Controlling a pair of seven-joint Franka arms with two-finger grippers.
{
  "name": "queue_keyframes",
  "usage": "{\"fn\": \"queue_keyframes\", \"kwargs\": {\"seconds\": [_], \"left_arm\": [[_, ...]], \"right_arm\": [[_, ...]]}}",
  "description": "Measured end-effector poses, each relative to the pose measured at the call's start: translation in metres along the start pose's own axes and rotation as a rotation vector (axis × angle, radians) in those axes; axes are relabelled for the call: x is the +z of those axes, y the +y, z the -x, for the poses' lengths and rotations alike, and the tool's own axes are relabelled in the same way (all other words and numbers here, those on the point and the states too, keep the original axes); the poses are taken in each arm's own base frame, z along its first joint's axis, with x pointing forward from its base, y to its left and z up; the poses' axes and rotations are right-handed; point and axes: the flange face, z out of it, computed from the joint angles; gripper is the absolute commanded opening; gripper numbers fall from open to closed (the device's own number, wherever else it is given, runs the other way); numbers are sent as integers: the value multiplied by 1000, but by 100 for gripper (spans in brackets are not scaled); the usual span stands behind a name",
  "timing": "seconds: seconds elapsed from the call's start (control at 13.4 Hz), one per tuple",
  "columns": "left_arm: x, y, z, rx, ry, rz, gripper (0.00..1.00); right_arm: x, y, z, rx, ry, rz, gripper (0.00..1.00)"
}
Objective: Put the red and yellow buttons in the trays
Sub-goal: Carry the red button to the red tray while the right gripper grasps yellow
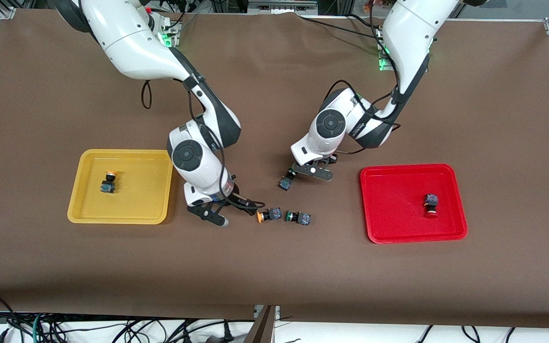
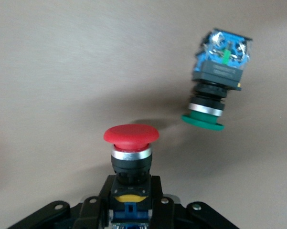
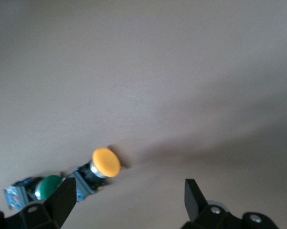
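The left pincer (image 2: 131,210) is clenched on a red-capped button (image 2: 131,143) over the bench (image 1: 398,286); it could be knocked loose before the red tray (image 1: 412,176). The right pincer (image 3: 129,200), spread wide, could nudge the green-capped switch (image 3: 47,187) beside the yellow-capped button (image 3: 105,163).

A green-capped switch (image 1: 298,218) lies on its side on the brown table cover (image 1: 274,276) midway between the table's two ends, its cap pointing toward the right arm's end. Dark cables (image 1: 112,328) tangle below the table's near edge.
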Motion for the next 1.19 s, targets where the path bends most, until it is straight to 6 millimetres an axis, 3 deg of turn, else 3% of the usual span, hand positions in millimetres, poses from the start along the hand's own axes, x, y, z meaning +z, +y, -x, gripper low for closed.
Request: {"fn": "queue_keyframes", "kwargs": {"seconds": [0.15,0.3,0.67,0.89,1.19], "left_arm": [[-32,-27,-5,19,-1,-14,0],[-57,-68,-14,66,4,-17,0],[-73,-174,-33,172,23,-3,0],[-69,-233,-45,178,30,9,0],[-26,-279,-65,189,-3,-64,0]], "right_arm": [[7,-9,4,80,1,-11,100],[16,-16,9,157,-1,-19,100],[47,-28,24,286,-13,-23,100],[65,-27,31,323,-20,-12,100],[72,-33,33,335,-18,-26,100]]}}
